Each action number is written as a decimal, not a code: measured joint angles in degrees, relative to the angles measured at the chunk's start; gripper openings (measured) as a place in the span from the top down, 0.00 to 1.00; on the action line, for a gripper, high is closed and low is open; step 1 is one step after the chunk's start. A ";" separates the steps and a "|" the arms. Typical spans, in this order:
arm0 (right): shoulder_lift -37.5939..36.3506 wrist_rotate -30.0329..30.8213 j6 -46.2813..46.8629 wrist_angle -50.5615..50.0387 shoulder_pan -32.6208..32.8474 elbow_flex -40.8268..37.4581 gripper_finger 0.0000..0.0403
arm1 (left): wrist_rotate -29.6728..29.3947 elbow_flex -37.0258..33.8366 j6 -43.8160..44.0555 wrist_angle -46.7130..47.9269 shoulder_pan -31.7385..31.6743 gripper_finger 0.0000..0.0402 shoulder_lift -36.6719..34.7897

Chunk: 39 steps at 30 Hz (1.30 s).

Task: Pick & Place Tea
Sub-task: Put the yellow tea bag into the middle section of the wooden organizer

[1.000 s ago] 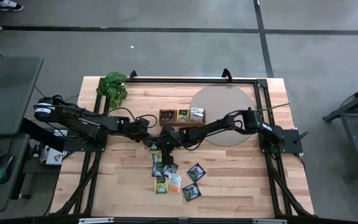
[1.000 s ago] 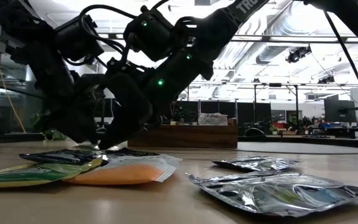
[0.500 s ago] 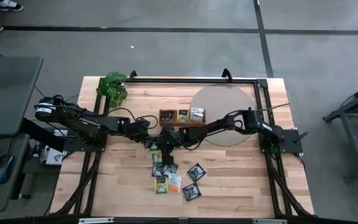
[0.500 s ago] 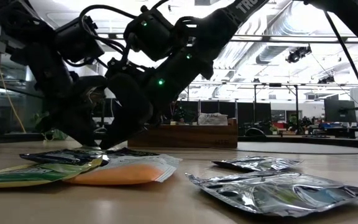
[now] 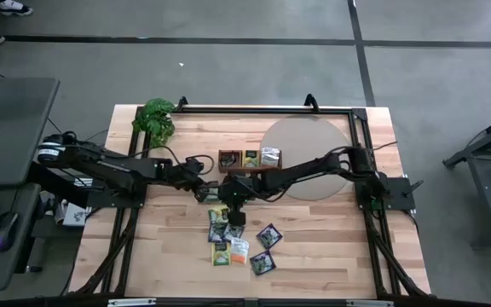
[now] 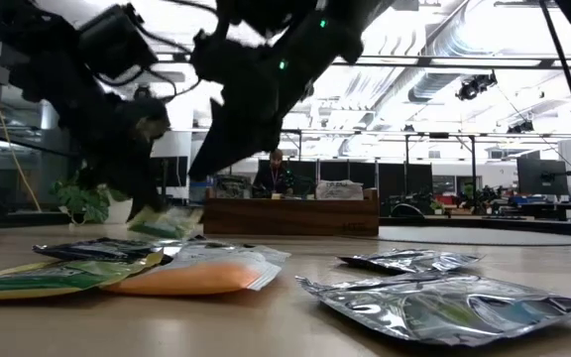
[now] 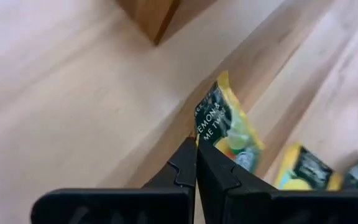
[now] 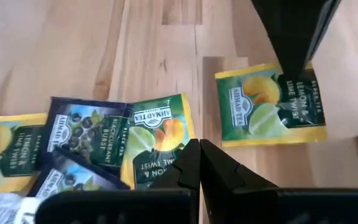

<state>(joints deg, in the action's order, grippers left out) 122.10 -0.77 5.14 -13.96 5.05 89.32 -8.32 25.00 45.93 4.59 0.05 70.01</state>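
A yellow-green tea sachet [image 8: 269,106] is in my left gripper [image 7: 196,144], which is shut on it just near of the wooden tray [image 5: 250,159]. In the low view the sachet [image 6: 167,220] hangs tilted under that gripper [image 6: 152,198]. My right gripper [image 8: 199,146] is shut with nothing in it and hovers above the pile of sachets [image 5: 227,232], over a green-orange one [image 8: 157,140] and a dark blue one [image 8: 86,134]. Those lie flat on the table. My left gripper pinches the yellow-green sachet by one edge [image 7: 205,138] between its two fingers, which slant down from the table's left. The sachet hangs tilted below the fingers; whether its lower edge [image 6: 167,236] still touches the table I cannot tell.
The tray holds sachets in its compartments. A round grey mat [image 5: 305,158] lies to its right and a leafy plant [image 5: 156,119] at the far left corner. Silver sachets [image 6: 444,307] and an orange one [image 6: 196,278] lie near the front. A person sits beyond the table.
My right gripper has gone up from the pile, still shut and with nothing in it. The yellow-green sachet, flat on the table before, now hangs tilted below my left gripper with its held edge raised.
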 joint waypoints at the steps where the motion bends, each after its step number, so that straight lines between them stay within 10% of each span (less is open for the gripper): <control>1: -0.79 0.47 -0.03 -0.81 0.11 0.00 1.00 | -0.32 0.00 -0.90 -0.15 0.00 1.00 -0.94; 14: -6.34 6.88 -1.29 -8.66 -0.18 -3.54 1.00 | -10.28 0.08 -11.69 -3.55 5.80 1.00 -8.67; 31: -43.13 18.04 18.06 16.95 4.79 -52.25 1.00 | -14.64 0.10 -34.41 -27.42 7.34 1.00 -7.51; 39: -50.20 22.55 19.24 28.86 7.91 -62.62 1.00 | -2.48 1.87 -37.31 -31.89 -2.12 1.00 -4.59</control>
<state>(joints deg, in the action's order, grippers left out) 71.90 21.79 24.38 14.90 12.96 26.70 -10.79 26.87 8.62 -27.30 -2.07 65.41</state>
